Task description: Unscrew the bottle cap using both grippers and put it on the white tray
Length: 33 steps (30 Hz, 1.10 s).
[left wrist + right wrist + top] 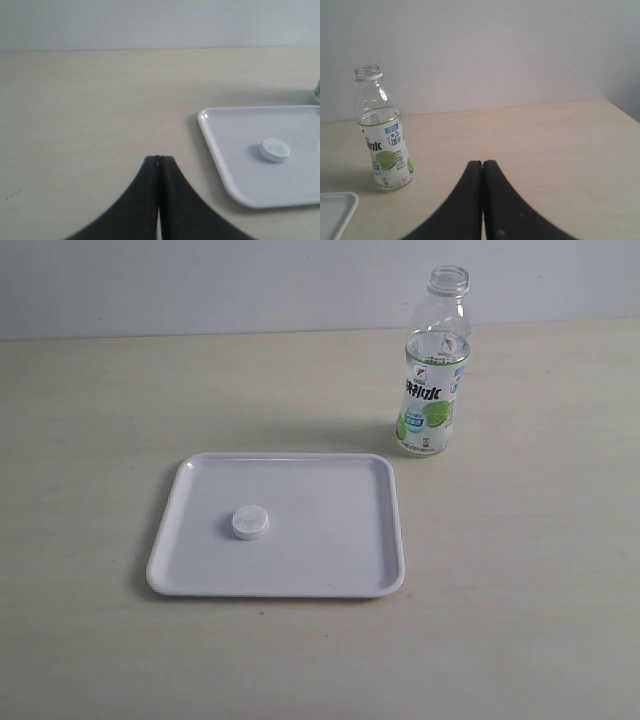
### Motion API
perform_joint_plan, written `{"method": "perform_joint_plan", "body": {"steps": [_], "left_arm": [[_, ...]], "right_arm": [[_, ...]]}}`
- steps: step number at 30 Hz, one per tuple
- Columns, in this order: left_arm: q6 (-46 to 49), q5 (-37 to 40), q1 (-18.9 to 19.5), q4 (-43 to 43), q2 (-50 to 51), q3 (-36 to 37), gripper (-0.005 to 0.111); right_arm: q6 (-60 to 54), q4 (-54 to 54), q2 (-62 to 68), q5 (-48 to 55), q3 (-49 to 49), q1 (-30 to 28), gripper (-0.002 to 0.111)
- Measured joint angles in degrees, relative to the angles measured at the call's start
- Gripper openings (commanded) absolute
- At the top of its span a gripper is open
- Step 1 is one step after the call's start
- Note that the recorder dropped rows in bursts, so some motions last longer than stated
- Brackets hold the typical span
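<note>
**Cap on tray, bottle open, both grippers closed**

Exterior view. The white tray [330, 540] lies flat on the pale wooden table [520, 600], with a light wall [200, 285] at 12 o'clock behind it. The bottle cap [250, 523] rests on the tray floor, at 9 o'clock from the tray's centre, apart from the raised rim on every side. The cap's flat closed top faces up. The bottle [433, 380] stands upright on the table at 2 o'clock from the tray's centre, just beside the tray's far corner and not touching it. Its threaded mouth is open. Its label, white with green and blue and a lime picture, faces the camera.

Left wrist view. The left gripper [159, 159] has its two dark fingers pressed together, tip against tip, with nothing between them. It hangs over bare table. One corner of the tray, with the cap on it, lies well away from the fingertips, and they touch neither.

Right wrist view. The right gripper [482, 162] likewise has its fingers together and holds nothing. The bottle stands well apart from it, and a corner of the tray shows near the bottle's base.
</note>
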Motion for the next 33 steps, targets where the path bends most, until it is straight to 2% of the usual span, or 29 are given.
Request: {"method": "perform_joint_plan", "body": {"steps": [17, 33], "left_arm": [[0.0, 0.0, 0.0, 0.0, 0.0, 0.0, 0.000], [0.0, 0.0, 0.0, 0.0, 0.0, 0.0, 0.000]], "right_arm": [[0.0, 0.0, 0.0, -2.6, 7.9, 0.0, 0.000], [0.0, 0.0, 0.0, -2.8, 7.9, 0.0, 0.000]]}}
